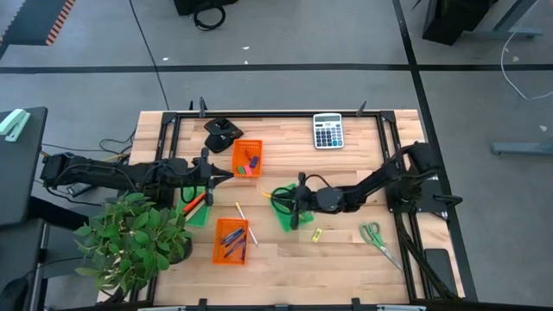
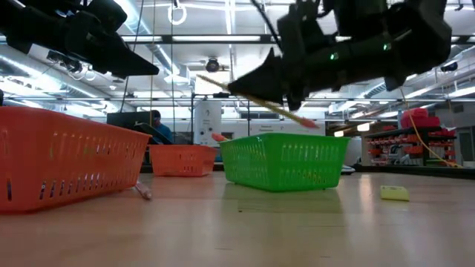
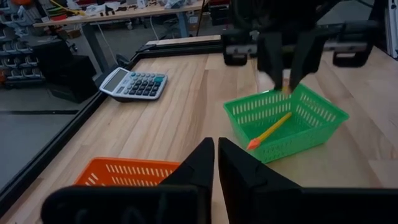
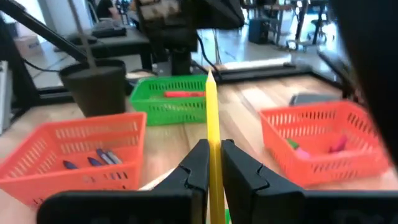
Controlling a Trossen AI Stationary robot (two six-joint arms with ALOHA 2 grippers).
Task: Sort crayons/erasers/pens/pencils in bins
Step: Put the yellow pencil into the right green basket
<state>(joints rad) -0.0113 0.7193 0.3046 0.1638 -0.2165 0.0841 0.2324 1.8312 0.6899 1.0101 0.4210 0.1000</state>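
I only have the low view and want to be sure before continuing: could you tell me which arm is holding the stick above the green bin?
Observer: The right arm. Its jaws are shut on a yellow pencil, which hangs slanted over that green bin.
Operator: Thank you. Is the left arm carrying anything?
Observer: No. The left arm has its jaws shut and empty, near the orange bin that holds erasers.
Operator: Is there another green bin?
Observer: Yes, a second green bin sits by the potted plant, with a red crayon in it.
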